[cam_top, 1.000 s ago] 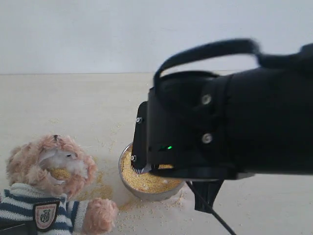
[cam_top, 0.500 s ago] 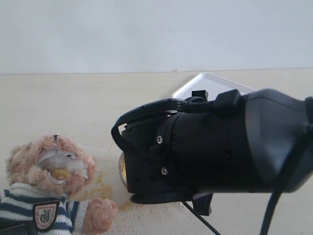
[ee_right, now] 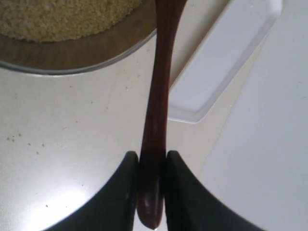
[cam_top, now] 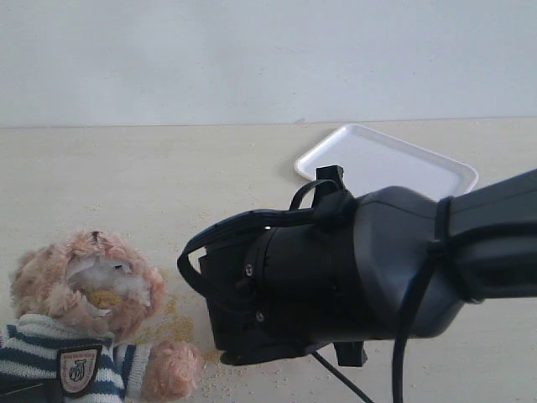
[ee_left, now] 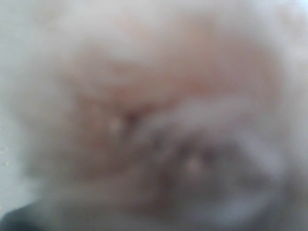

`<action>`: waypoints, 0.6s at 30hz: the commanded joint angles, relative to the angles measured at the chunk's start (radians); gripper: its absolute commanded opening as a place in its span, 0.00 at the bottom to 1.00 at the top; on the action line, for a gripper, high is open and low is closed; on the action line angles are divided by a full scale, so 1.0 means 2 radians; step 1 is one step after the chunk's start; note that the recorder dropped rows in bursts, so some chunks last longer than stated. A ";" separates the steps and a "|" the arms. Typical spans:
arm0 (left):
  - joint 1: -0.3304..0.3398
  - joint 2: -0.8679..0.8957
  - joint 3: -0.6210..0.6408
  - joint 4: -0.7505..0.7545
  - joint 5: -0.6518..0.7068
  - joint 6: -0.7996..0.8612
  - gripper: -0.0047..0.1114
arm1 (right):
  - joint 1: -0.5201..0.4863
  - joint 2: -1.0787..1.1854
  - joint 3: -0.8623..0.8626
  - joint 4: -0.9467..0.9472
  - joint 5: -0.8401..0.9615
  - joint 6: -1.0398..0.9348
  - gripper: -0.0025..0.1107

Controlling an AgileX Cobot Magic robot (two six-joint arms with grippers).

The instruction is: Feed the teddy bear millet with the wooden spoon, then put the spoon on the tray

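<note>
The teddy bear [cam_top: 84, 290] sits at the lower left of the exterior view in its striped sweater, with millet grains on its white muzzle. My right arm [cam_top: 336, 277] fills the middle and hides the steel bowl there. In the right wrist view my right gripper [ee_right: 152, 166] is shut on the end of the wooden spoon [ee_right: 161, 96]. The spoon's handle runs toward the bowl [ee_right: 96, 55] of millet [ee_right: 62, 17]; its round end is cut off by the frame edge. The white tray [cam_top: 386, 159] lies behind the arm, also tray [ee_right: 226, 57]. The left wrist view shows only blurred plush fur [ee_left: 154, 96].
Loose millet grains [cam_top: 172, 323] are scattered on the pale tabletop between the bear and the arm. A black cable [cam_top: 344, 382] hangs under the right arm. A plain white wall stands behind the table.
The right arm has dropped lower and swung toward the bear, uncovering the tray behind it and hiding the bowl. The bear has not moved.
</note>
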 commanded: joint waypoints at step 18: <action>0.001 -0.004 0.000 -0.011 0.002 0.002 0.08 | -0.001 0.018 -0.003 0.042 0.003 -0.026 0.14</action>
